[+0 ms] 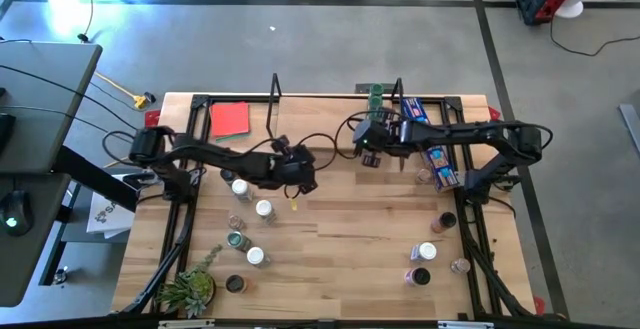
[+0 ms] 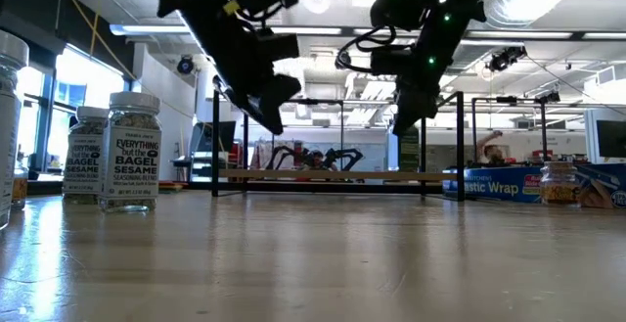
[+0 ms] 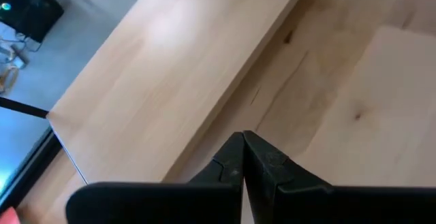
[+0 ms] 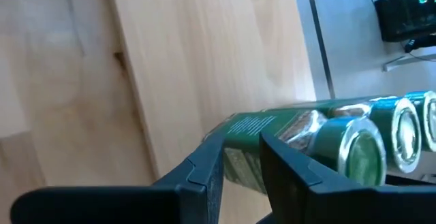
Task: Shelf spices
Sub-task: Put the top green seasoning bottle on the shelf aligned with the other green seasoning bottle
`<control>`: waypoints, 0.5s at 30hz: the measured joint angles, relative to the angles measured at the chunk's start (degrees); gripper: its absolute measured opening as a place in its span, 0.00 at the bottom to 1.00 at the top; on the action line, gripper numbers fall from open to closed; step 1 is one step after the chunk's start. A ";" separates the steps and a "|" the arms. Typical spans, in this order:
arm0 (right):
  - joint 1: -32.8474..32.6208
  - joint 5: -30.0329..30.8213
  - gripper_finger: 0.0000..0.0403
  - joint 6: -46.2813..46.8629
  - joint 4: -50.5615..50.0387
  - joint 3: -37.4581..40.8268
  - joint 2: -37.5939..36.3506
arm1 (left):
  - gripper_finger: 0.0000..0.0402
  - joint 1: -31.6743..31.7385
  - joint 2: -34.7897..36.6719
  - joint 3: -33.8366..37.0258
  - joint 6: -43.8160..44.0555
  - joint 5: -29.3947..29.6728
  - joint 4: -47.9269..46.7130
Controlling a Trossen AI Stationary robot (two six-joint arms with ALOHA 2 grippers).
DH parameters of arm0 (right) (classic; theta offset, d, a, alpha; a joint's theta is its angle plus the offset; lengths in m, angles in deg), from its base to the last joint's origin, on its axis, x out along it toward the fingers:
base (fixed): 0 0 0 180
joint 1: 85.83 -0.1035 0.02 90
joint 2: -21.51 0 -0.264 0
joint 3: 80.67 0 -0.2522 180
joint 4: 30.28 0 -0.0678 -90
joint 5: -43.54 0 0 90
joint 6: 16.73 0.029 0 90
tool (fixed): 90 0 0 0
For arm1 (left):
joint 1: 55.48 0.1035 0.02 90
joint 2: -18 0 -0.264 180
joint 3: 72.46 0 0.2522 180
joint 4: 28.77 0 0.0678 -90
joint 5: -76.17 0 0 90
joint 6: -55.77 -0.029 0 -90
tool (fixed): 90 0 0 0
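Note:
The shelf is a light-wood board between black wire uprights at the table's far middle. Green-lidded spice jars stand on it near its right upright. My right gripper hangs over the board beside them, fingers a little apart; the nearest jar's green label shows behind its fingertips. My left gripper is shut and empty, above the table by the shelf's near edge. More spice jars stand on the table at the left and right. My right gripper has the nearest green-lidded jar just beyond its fingers. The fingers stand in front of the jar's body, so I cannot tell whether they touch it. The jar is upright, in line with its neighbours.
A long blue printed box lies at the far right, under my right arm. A red flat thing lies far left, and a small green plant at the near left corner. Bare wood lies in the table's middle.

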 joint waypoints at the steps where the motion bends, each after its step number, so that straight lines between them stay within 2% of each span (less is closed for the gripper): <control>1: 0.31 -0.02 0.21 -0.01 0.53 0.00 0.00 | 0.00 -0.11 0.58 0.47 0.06 0.00 0.50; 8: 0.69 -0.02 0.21 -1.21 3.53 -0.42 -0.12 | 0.00 -0.41 2.71 3.50 0.16 -0.21 4.32; 12: 0.14 -0.52 0.21 -1.84 -3.28 -3.72 -0.91 | 0.00 -0.75 2.71 3.51 0.59 -0.65 4.34; 15: 0.23 -8.70 0.21 -1.52 -10.52 -6.20 -1.05 | 0.00 -1.06 2.70 3.51 0.57 -0.41 4.37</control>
